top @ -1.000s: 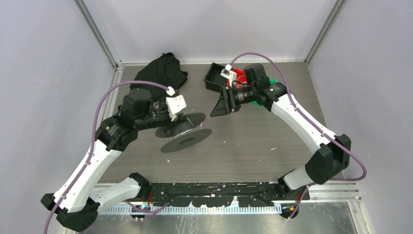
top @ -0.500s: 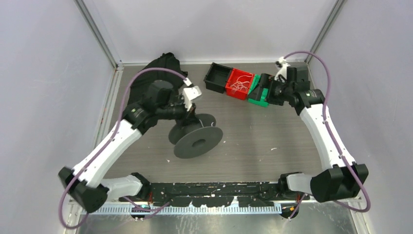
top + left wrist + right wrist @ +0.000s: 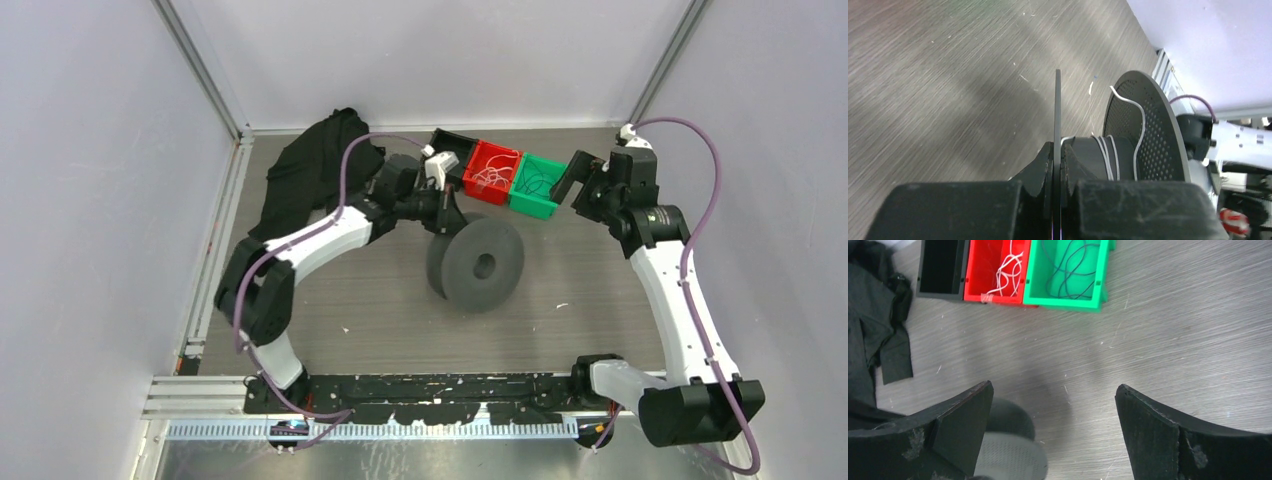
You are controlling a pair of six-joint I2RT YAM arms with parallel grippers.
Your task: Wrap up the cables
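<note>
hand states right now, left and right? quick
Left hand: closed on the thin flange of the dark grey plastic spool.
Right hand: open, holding nothing.

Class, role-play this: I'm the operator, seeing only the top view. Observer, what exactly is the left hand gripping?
Observer: Left wrist view: the left hand is shut on the rim of one flange of the spool.
Operator: Any cable on it?
Observer: Yes, a few turns of white cable sit on the hub; a loose end arcs over the perforated flange.
Operator: Right hand?
Observer: Right wrist view: the right hand is open, holding nothing.
</note>
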